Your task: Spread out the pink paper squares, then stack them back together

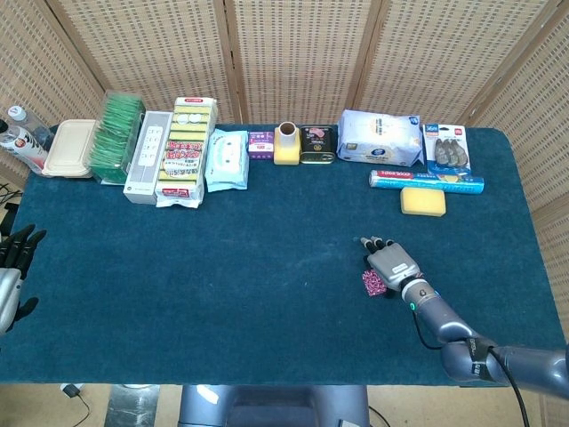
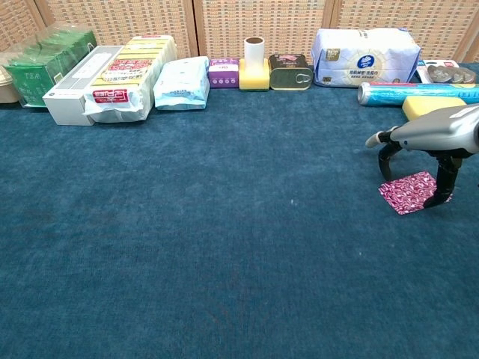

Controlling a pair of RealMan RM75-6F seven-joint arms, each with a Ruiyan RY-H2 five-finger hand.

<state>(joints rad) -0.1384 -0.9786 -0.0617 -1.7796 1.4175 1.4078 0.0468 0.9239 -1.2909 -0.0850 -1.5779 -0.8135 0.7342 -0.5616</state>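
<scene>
A small stack of pink patterned paper squares (image 2: 408,193) lies flat on the blue cloth at the right; in the head view the stack (image 1: 372,283) peeks out from under the hand's left side. My right hand (image 2: 432,136) arches over it palm down, fingers apart and pointing downward, with the thumb touching at the stack's right edge and a fingertip near its left corner. Nothing is lifted. The same right hand (image 1: 391,264) covers only part of the paper from above. My left hand (image 1: 13,258) hangs at the table's far left edge, fingers spread, holding nothing.
Goods line the far edge: a green tea box (image 2: 41,66), a white box (image 2: 78,84), yellow packs (image 2: 127,75), wipes (image 2: 182,82), a can (image 2: 290,71), a tissue pack (image 2: 367,54). A blue roll (image 1: 427,181) and yellow sponge (image 1: 422,201) lie just behind the right hand.
</scene>
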